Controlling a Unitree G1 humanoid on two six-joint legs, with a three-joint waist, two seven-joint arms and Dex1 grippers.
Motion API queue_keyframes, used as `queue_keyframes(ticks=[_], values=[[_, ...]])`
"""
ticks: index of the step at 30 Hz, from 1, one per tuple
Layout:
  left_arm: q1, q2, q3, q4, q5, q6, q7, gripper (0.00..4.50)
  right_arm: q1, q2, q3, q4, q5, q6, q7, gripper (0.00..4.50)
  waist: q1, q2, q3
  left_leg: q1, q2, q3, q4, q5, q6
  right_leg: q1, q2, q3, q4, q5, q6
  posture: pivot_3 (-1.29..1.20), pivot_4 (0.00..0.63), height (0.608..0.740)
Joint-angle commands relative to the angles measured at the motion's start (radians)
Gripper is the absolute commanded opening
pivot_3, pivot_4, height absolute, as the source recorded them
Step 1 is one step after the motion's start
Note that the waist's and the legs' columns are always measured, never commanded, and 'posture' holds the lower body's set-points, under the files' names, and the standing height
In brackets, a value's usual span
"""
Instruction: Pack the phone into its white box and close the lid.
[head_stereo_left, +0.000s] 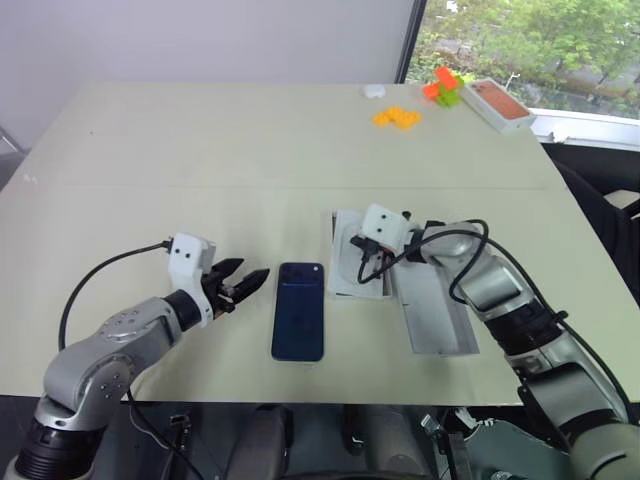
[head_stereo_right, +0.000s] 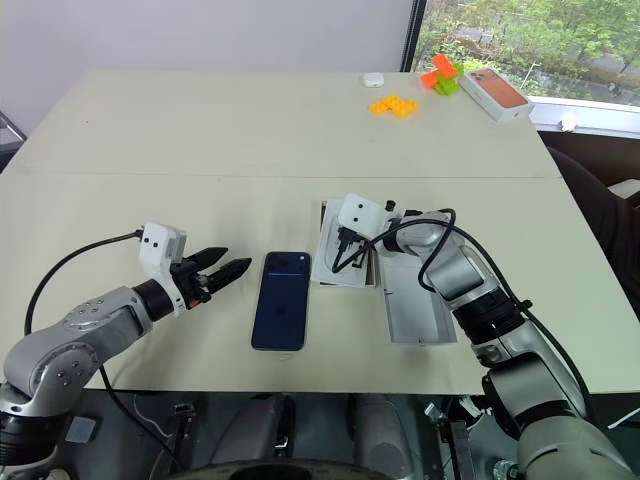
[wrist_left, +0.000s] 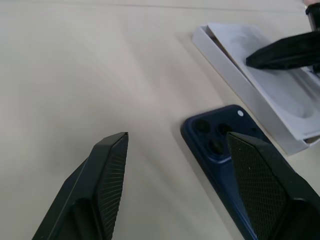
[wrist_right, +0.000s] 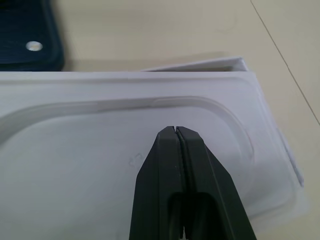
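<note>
The dark navy phone (head_stereo_left: 298, 311) lies flat on the table, camera bump at its far end. To its left my left gripper (head_stereo_left: 247, 281) hovers open, with nothing between its fingers (wrist_left: 107, 185), pointing at the phone (wrist_left: 215, 145). Right of the phone sits the white box (head_stereo_left: 336, 262) with a flat white insert (wrist_right: 90, 150) lying askew on top of it. My right gripper (wrist_right: 175, 130) is shut, holding nothing, its tip over the insert's oval recess; I cannot tell whether it touches. The lid (head_stereo_left: 438, 312) lies open side up just right of the box, partly under my right arm.
At the far right corner stand a box with a salmon-orange top (head_stereo_left: 500, 103), orange and green blocks (head_stereo_left: 442, 85), several loose orange pieces (head_stereo_left: 397, 118) and a small white object (head_stereo_left: 374, 91). The table's front edge runs close below the phone.
</note>
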Motion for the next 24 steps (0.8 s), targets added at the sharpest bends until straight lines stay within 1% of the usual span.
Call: queue_keyframes(ticks=[1, 5, 11, 14, 18, 21, 24], values=[[0.009, -0.008, 0.032, -0.046, 0.011, 0.012, -0.014, 3.31, 0.008, 0.001, 0.009, -0.021, 0.001, -0.052, 0.058, 0.05, -0.001, 0.000, 0.000, 0.000, 0.000, 0.000, 0.000, 0.000, 0.000, 0.000, 0.000, 0.000, 0.000, 0.000, 0.000, 0.00, 0.150, 0.740], [0.005, -0.021, 0.043, -0.051, 0.011, 0.030, -0.020, 3.31, 0.022, -0.010, -0.003, -0.032, 0.002, -0.083, 0.092, 0.05, -0.001, 0.000, 0.000, 0.000, 0.000, 0.000, 0.001, 0.000, 0.000, 0.000, 0.000, 0.000, 0.001, 0.000, 0.000, 0.00, 0.150, 0.740], [-0.009, -0.044, 0.045, -0.057, 0.019, 0.048, -0.034, 3.31, 0.007, 0.006, -0.029, 0.019, -0.032, -0.135, 0.039, 0.05, -0.001, 0.000, 0.000, 0.000, 0.001, 0.000, 0.001, 0.000, 0.000, 0.000, 0.000, 0.000, 0.001, 0.000, 0.000, 0.00, 0.150, 0.740], [-0.021, -0.059, 0.045, -0.056, 0.020, 0.054, -0.036, 3.31, 0.000, -0.006, -0.064, 0.006, -0.018, -0.128, 0.035, 0.05, 0.000, 0.000, 0.000, 0.000, 0.001, 0.000, 0.001, 0.000, 0.000, 0.000, 0.000, 0.000, 0.001, 0.000, 0.000, 0.00, 0.150, 0.740], [-0.028, -0.070, 0.049, -0.057, 0.023, 0.063, -0.041, 3.31, 0.032, -0.054, -0.109, -0.083, 0.021, -0.080, 0.086, 0.05, 0.003, 0.000, 0.000, 0.000, 0.001, 0.000, 0.001, 0.000, 0.000, 0.000, 0.000, 0.000, 0.001, 0.000, 0.000, 0.00, 0.150, 0.740], [-0.035, -0.081, 0.051, -0.054, 0.022, 0.066, -0.042, 3.31, 0.045, -0.061, -0.104, -0.092, 0.010, -0.068, 0.089, 0.05, 0.003, 0.000, 0.000, 0.000, 0.001, 0.000, 0.001, 0.000, 0.000, 0.000, 0.000, 0.000, 0.001, 0.001, 0.000, 0.00, 0.150, 0.740], [-0.049, -0.094, 0.048, -0.048, 0.021, 0.071, -0.045, 3.31, 0.033, -0.037, -0.083, -0.038, -0.032, -0.067, 0.056, 0.05, 0.000, 0.000, 0.000, 0.001, 0.001, 0.000, 0.002, 0.000, 0.000, 0.000, 0.000, 0.000, 0.002, 0.001, 0.000, 0.00, 0.150, 0.740]])
